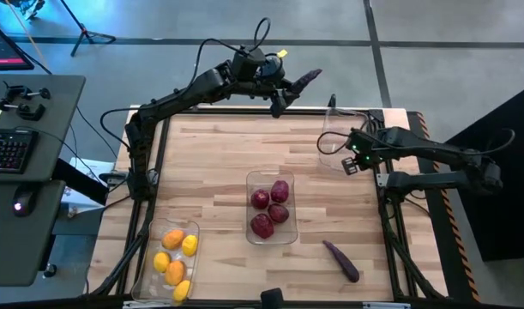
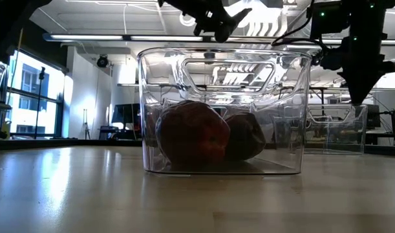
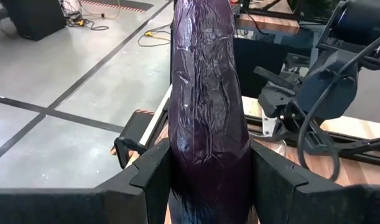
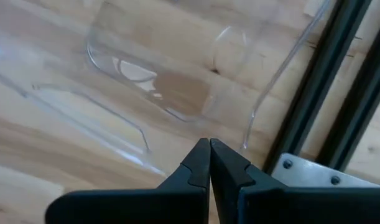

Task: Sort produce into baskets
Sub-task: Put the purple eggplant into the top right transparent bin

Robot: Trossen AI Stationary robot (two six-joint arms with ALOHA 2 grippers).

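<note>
The sorting looks mostly done. The bin (image 1: 170,257) at seven o'clock on the tabletop (image 1: 210,163) holds the yellow and orange fruits (image 1: 177,257), and the centre bin (image 1: 271,210) holds the dark red fruits (image 1: 269,210). The third bin (image 1: 340,137), at two o'clock, is empty. The left pincer (image 1: 289,90), raised at twelve o'clock, grips one eggplant (image 3: 205,106); a second eggplant (image 1: 341,260) lies loose at five o'clock. The right pincer (image 4: 209,163) hangs pressed closed and empty over the third bin.
</note>
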